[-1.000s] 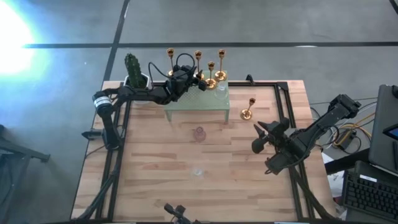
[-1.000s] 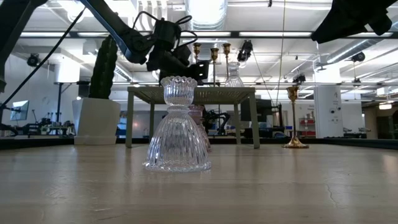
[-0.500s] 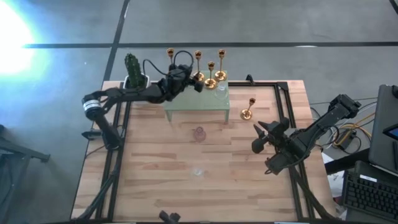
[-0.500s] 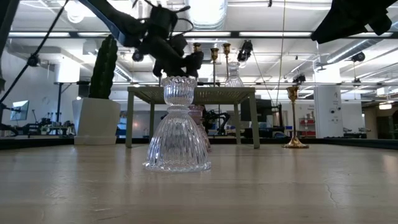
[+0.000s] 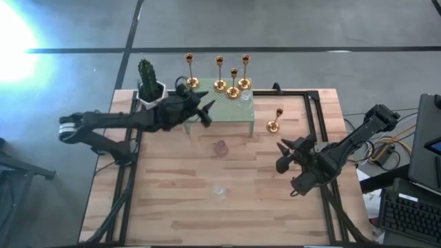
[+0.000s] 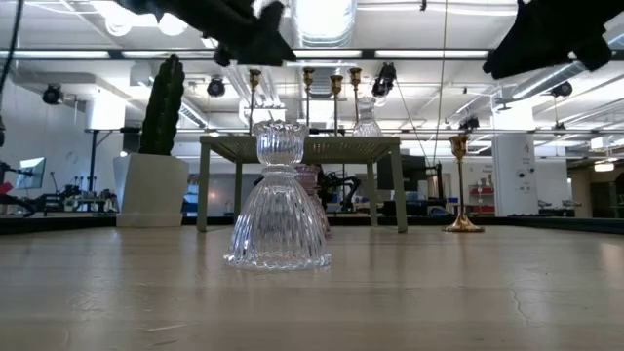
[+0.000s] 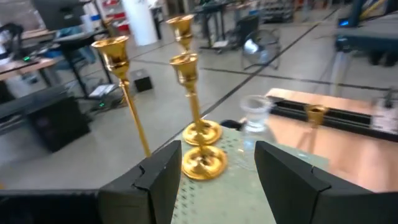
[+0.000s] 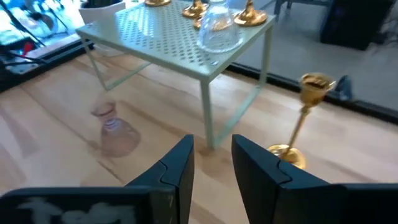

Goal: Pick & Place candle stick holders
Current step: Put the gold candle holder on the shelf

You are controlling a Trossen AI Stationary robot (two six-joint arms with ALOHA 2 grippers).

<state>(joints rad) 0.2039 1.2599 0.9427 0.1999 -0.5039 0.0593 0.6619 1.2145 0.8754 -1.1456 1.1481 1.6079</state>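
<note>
Several gold candle stick holders (image 5: 233, 83) stand by their round bases on the far part of the green perforated stand (image 5: 231, 114), with a clear glass holder (image 5: 242, 100) beside them. One gold holder (image 5: 274, 121) stands on the table to the stand's right. A pinkish glass holder (image 5: 220, 147) and a clear glass holder (image 5: 219, 189) stand on the table nearer the front. My left gripper (image 5: 205, 111) is open and empty above the stand's left part; its wrist view looks at the gold holders (image 7: 200, 140). My right gripper (image 5: 281, 156) is open and empty, at the right.
A cactus in a white pot (image 5: 148, 81) stands at the far left corner. A black frame (image 5: 313, 110) runs along the table's edges. Bare wood lies between the glass holders and the near edge.
My left gripper has drawn back from the gold holders on the stand, toward the table's left and near side, and has risen. The holders on the stand remain upright where they were.
</note>
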